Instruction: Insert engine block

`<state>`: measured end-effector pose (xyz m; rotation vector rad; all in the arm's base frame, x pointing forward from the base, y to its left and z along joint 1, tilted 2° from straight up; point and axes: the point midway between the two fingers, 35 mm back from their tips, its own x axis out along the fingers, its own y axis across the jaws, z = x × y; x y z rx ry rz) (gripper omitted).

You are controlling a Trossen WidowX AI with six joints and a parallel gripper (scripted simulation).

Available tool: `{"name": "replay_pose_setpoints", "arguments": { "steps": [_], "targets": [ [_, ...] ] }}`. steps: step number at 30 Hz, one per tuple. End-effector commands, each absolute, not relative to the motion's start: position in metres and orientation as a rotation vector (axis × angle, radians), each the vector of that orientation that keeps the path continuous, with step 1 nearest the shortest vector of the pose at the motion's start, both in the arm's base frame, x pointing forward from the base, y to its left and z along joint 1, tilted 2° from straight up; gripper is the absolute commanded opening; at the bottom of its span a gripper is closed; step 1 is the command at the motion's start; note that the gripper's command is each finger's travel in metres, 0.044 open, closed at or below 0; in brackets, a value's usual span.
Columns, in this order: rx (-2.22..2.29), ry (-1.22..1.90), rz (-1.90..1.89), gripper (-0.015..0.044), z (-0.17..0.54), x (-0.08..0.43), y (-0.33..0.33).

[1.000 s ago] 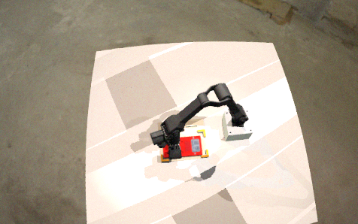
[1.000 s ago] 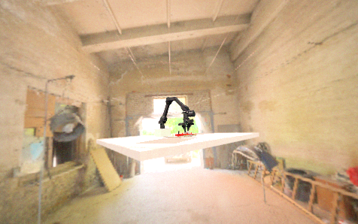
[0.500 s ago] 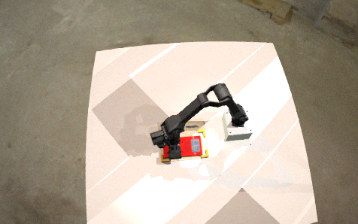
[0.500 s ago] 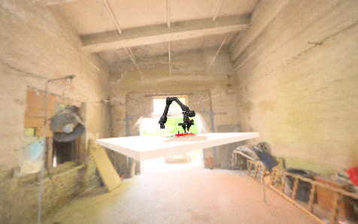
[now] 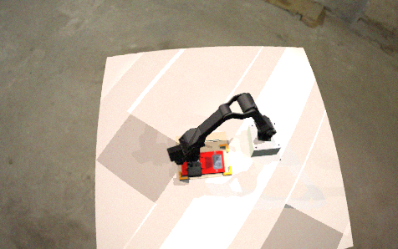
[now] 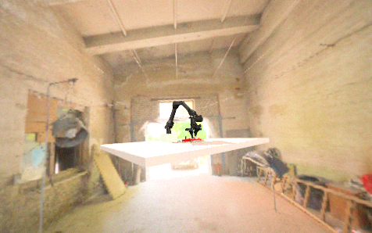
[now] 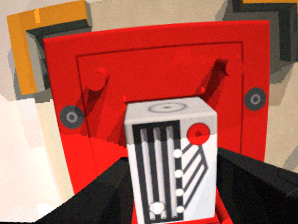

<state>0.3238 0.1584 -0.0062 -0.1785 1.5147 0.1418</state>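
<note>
The red car body [image 5: 207, 165] [image 6: 187, 139] [image 7: 160, 42] lies on the table, with a grey window patch at one end. My gripper [image 5: 194, 168] [image 6: 194, 136] [image 7: 171, 162] is low over the other end, shut on the engine block [image 7: 192, 167]. In the wrist view the block is pale grey, with dark slots, white dots and a red disc on the face toward the camera. A finger lies against each side. The far rim of the opening shows just behind the block. The fingertips and the block's lower part are hidden, so its depth cannot be told.
Orange corner brackets [image 5: 228, 171] [image 7: 17, 55] stand around the car body. Two red posts [image 7: 97, 79] [image 7: 232, 68] rise from it beyond the block. Two grey round screws [image 7: 71, 117] [image 7: 255, 99] sit near its sides. The arm's pale base box [image 5: 265, 151] stands to the right.
</note>
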Motion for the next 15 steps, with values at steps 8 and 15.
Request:
{"name": "replay_pose_setpoints", "arguments": {
  "steps": [8,15],
  "targets": [
    [-0.178,1.515,0.142,0.0395,-0.0062,0.3238,0.1585],
    [-0.178,1.515,0.142,0.044,-0.0062,0.3238,0.1585]
  ]
}}
